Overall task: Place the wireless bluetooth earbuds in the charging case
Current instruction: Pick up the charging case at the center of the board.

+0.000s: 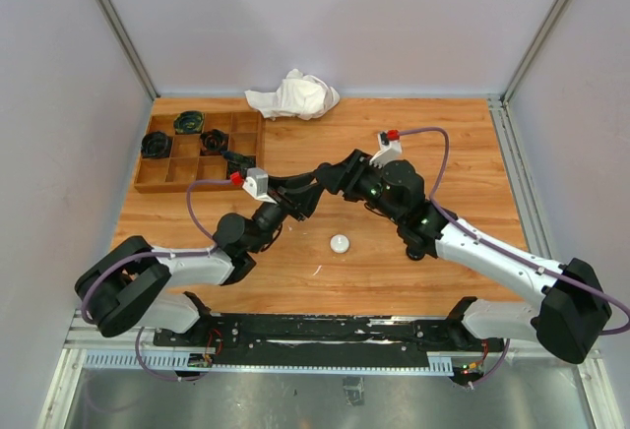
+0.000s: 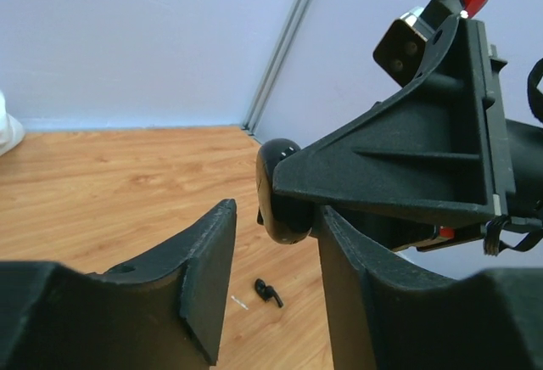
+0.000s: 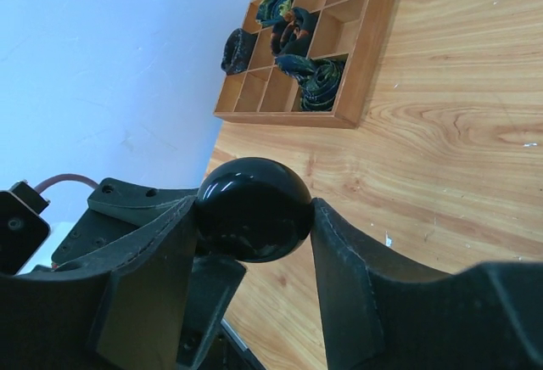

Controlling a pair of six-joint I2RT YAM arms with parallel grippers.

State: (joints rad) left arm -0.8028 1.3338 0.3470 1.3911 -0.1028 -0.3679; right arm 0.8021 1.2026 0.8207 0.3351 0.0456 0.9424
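The charging case (image 3: pixel 253 209), a glossy black round puck, is held above the table with my right gripper (image 3: pixel 254 217) shut on it from both sides. In the left wrist view the case (image 2: pixel 278 190) hangs just past my left gripper (image 2: pixel 273 213). That gripper's jaws stand apart around it, with a gap showing on the left side. A small black earbud (image 2: pixel 268 292) lies on the wood below, beside a thin white sliver (image 2: pixel 240 302). From above, both grippers meet over the middle of the table (image 1: pixel 320 185).
A white round case (image 1: pixel 340 243) sits on the table in front of the arms. A wooden compartment tray (image 1: pixel 162 185) with dark coiled items stands at the back left. A crumpled white cloth (image 1: pixel 293 95) lies at the back edge.
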